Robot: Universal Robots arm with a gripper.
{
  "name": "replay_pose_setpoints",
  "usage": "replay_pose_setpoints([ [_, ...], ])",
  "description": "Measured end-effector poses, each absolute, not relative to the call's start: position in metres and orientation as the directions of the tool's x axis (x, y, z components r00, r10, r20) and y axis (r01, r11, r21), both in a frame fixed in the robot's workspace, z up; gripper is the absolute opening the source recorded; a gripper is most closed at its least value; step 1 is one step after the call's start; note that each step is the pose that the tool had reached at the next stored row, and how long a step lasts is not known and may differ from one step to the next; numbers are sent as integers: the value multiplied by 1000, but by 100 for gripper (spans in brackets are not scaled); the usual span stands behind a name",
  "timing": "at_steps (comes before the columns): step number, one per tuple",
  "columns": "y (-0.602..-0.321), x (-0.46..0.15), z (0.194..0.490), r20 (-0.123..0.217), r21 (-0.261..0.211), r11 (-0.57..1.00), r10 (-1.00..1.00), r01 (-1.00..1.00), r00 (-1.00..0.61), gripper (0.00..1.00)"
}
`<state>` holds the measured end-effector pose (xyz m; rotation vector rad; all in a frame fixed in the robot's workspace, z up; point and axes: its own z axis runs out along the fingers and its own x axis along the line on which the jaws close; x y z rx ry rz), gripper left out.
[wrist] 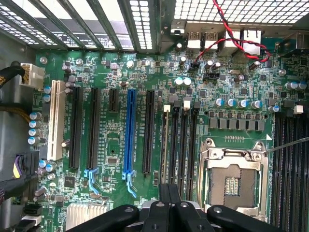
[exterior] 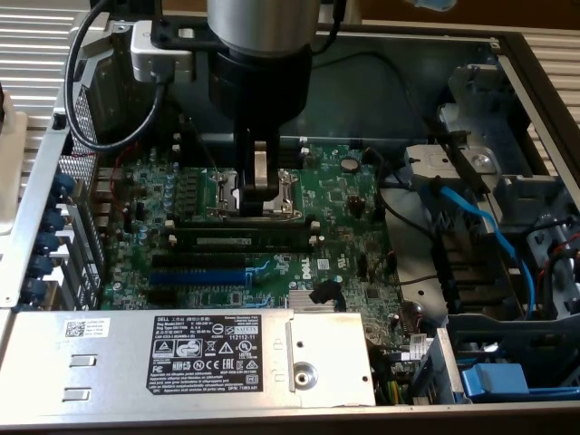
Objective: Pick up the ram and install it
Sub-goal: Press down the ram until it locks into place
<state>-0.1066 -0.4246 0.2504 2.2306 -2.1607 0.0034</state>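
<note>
Fingers (exterior: 262, 186) pressed together, empty, hang at frame centre over the silver processor socket (exterior: 256, 193). Just below them the ram (exterior: 245, 238), a long dark-green stick, sits seated in its black slot on the motherboard (exterior: 349, 195). Arm stands vertical above, descending from the upper frame.

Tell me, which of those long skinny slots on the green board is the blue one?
It's the blue slot standing among the long black slots. Every other long slot there is black, apart from one white slot at the end.
</note>
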Motion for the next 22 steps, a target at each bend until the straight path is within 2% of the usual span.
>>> replay_pose_setpoints([
  [22,-425,-107,249,28,28,239,-971,-971,-238,10],
])
